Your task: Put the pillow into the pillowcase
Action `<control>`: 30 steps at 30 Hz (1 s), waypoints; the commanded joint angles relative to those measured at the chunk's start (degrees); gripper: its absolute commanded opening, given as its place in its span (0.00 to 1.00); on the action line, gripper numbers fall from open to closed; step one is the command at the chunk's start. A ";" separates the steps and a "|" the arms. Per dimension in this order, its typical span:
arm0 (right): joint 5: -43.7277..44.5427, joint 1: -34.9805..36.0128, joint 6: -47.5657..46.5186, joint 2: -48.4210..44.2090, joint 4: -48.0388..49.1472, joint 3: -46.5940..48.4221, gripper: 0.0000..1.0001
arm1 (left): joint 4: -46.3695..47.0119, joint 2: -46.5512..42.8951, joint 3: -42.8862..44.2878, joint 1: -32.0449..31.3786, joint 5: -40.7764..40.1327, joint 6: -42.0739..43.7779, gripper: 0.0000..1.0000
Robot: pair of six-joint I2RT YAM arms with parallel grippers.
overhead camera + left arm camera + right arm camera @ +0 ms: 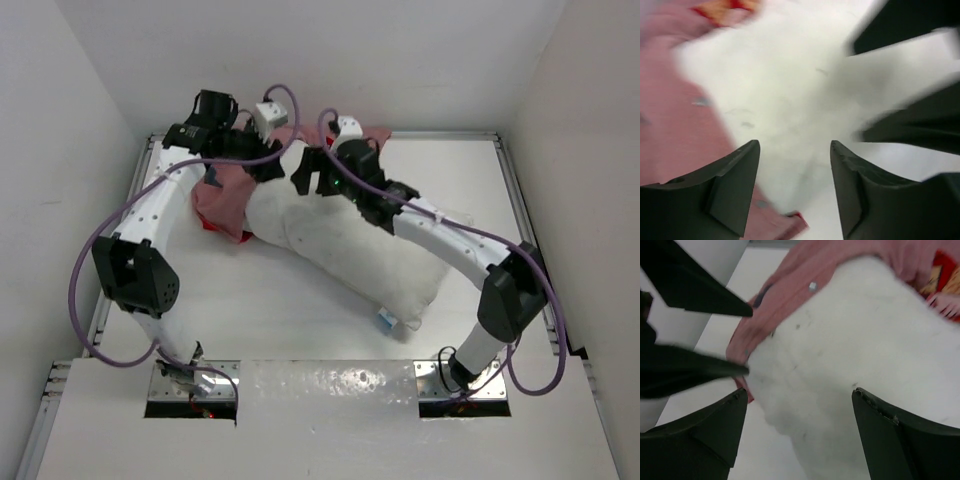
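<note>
The white pillow (pixel 350 250) lies diagonally across the table, its small blue tag (pixel 385 320) at the near end. Its far end sits in the mouth of the red and pink pillowcase (pixel 225 200), which is bunched at the far left. My left gripper (pixel 266 170) is open over that end; in the left wrist view (pixel 794 144) the pillow (pixel 785 90) lies between the fingers, with the pillowcase (pixel 675 110) to the left. My right gripper (pixel 310 178) is open just beside it, and in its wrist view (pixel 799 391) it hovers over the pillow (pixel 860 340), with the pillowcase's edge (pixel 790 290) wrapped round the pillow's end.
White walls enclose the table (pixel 250 310) on the left, back and right. More red fabric (pixel 375 135) shows behind the right arm. Purple cables loop from both arms. The other arm's black fingers (pixel 695 290) cross the left of the right wrist view.
</note>
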 commanded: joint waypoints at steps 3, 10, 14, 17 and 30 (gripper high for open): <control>-8.79 -9.21 -8.94 -0.06 -8.66 7.70 0.84 | 16.86 10.83 12.30 -0.73 -23.64 -16.88 0.59; -13.53 -12.84 -15.88 15.83 -15.87 25.35 0.99 | 11.84 26.67 25.87 -1.70 -29.65 -15.56 0.59; -15.74 -13.55 -14.92 25.95 -16.06 35.81 0.99 | 12.90 27.90 24.99 -1.79 -24.12 -16.08 0.49; -15.39 -14.07 -13.78 31.05 -13.59 37.50 0.99 | 12.81 27.90 24.73 -1.70 -21.30 -15.91 0.42; -20.30 -13.99 -4.47 32.66 -6.31 25.49 0.00 | 20.98 19.48 19.20 -1.79 -12.87 -19.34 0.00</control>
